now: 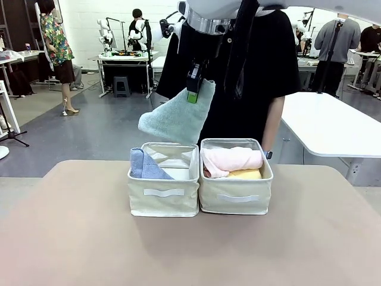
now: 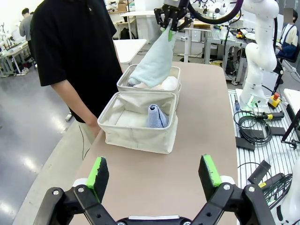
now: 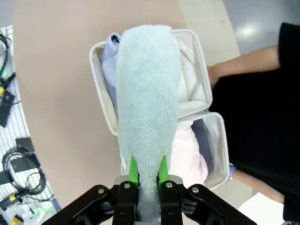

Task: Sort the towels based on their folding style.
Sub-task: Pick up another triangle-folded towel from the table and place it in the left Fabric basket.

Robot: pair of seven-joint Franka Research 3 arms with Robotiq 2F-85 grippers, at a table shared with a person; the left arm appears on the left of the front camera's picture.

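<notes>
- holding the grey-green towel up in the air, right pincer clamped on its narrow end, wide end hanging over the left basket.
- hovering high over the counter, left pincer spread apart, gripping nothing, well short of the baskets.
- lying inside the left basket, lavender-blue towel, pressed against its left wall.
- resting in the right basket, pink towel on top of a yellow towel.
- standing just behind the baskets, person in black, one hand near the basket rim.
</notes>
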